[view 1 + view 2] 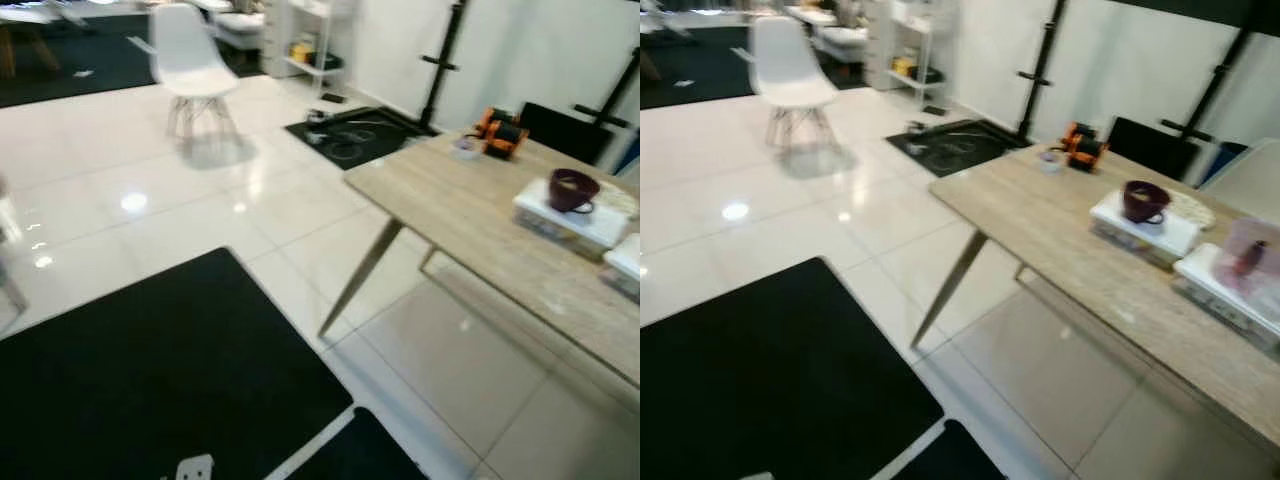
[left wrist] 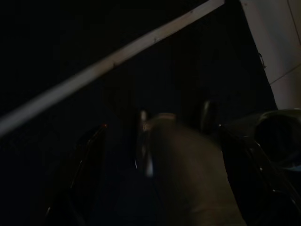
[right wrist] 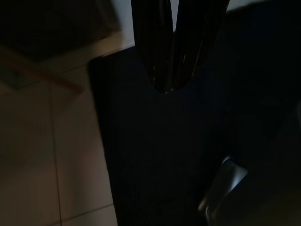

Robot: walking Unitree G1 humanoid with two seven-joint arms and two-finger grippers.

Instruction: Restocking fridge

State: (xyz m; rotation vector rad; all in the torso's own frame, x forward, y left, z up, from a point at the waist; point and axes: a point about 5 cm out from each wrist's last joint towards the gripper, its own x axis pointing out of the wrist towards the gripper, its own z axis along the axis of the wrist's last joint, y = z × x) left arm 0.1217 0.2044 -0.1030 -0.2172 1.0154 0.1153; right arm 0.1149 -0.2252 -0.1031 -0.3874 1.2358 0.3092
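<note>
The robot looks down over a room with pale floor tiles and black mats on them. To its right stands a wooden surface on slanted legs. On this surface lie the things that probably belong to the restocking: a white box with a dark red cup standing on top of it, and nearer to the robot a second white container that carries a pinkish translucent item, too blurred to name. At the far end of the surface lies an orange and black object, maybe a tool. A white chair stands well apart on the tiles, and behind it a white shelf unit is against the wall. No fridge can be made out here.

Both arms hang low over a black mat, which explains the dark wrist views. The right gripper points down with its jaws pressed together and nothing between them. The left gripper is very dark; its two fingers seem apart, and a grey blurred shape sits between them, but I cannot tell if they grasp it.

I judge that the robot is walking or turning toward the surface to collect goods, so no item is carried with certainty yet.
</note>
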